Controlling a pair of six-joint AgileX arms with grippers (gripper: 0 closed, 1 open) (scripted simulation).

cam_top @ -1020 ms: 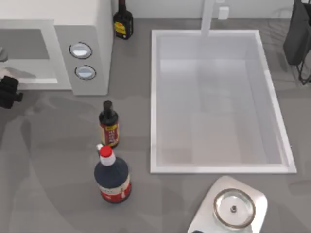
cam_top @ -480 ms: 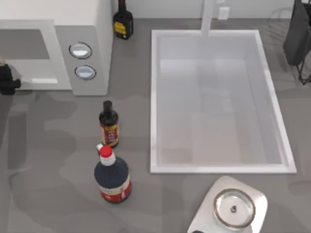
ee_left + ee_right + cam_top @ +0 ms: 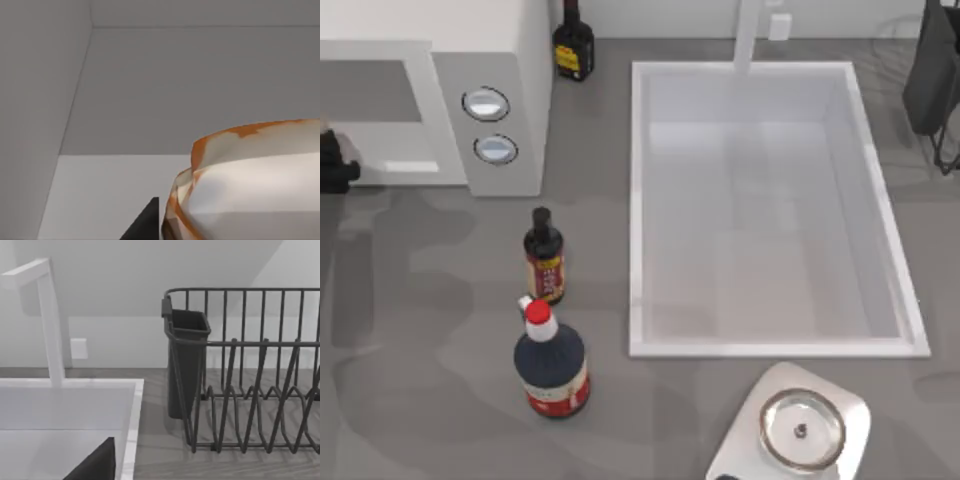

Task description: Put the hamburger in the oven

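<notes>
Hamburger [image 3: 250, 180] close up, oven [image 3: 150, 90] interior behind

My left gripper [image 3: 332, 165] is matt black, like hard plastic. The hamburger [image 3: 250, 185] looks smooth and dull, pale bun with orange edging. The oven [image 3: 430, 90] has matt white walls, a flat grey panel and two shiny, metal-looking knobs [image 3: 486, 104]. The table [image 3: 440, 330] is matt grey and faintly mottled. The sink [image 3: 770, 210] is smooth white with a soft sheen. The bottles [image 3: 551, 365] are dark and glossy. The dish rack [image 3: 250, 370] looks like dark wire.
</notes>
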